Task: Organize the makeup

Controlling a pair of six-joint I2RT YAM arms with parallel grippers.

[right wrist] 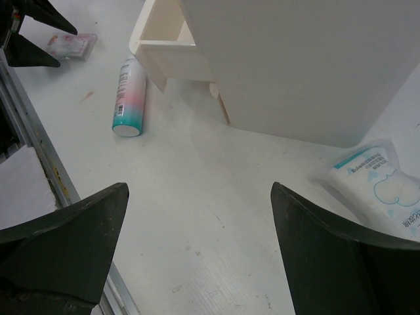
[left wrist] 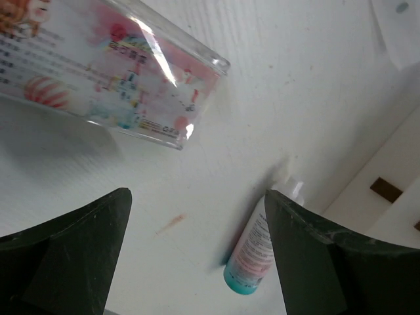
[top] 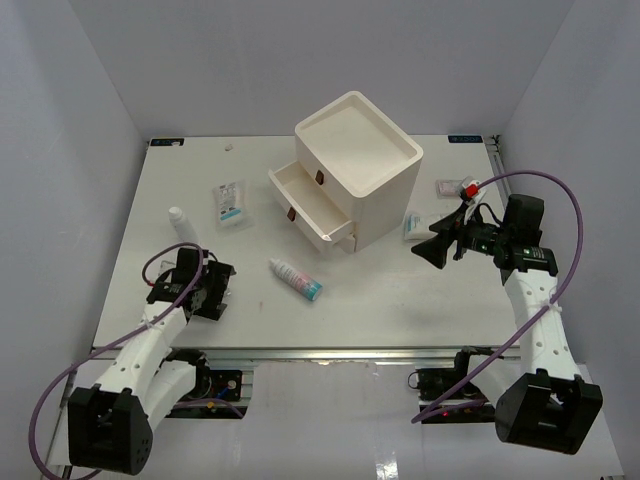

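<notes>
Progress: none visible. Lower drawer open, apparently empty. Tube (top: 295,278) at 7 o'clock of box (top: 360,150), sachet (top: 230,203) at 9, bottle (top: 182,222) beyond; all still to stow. Left gripper (left wrist: 197,193), right gripper (right wrist: 200,187) spread, empty.

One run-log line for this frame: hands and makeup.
left hand: open, empty | right hand: open, empty | teal-capped tube: lying on table | drawer box: one drawer open
</notes>
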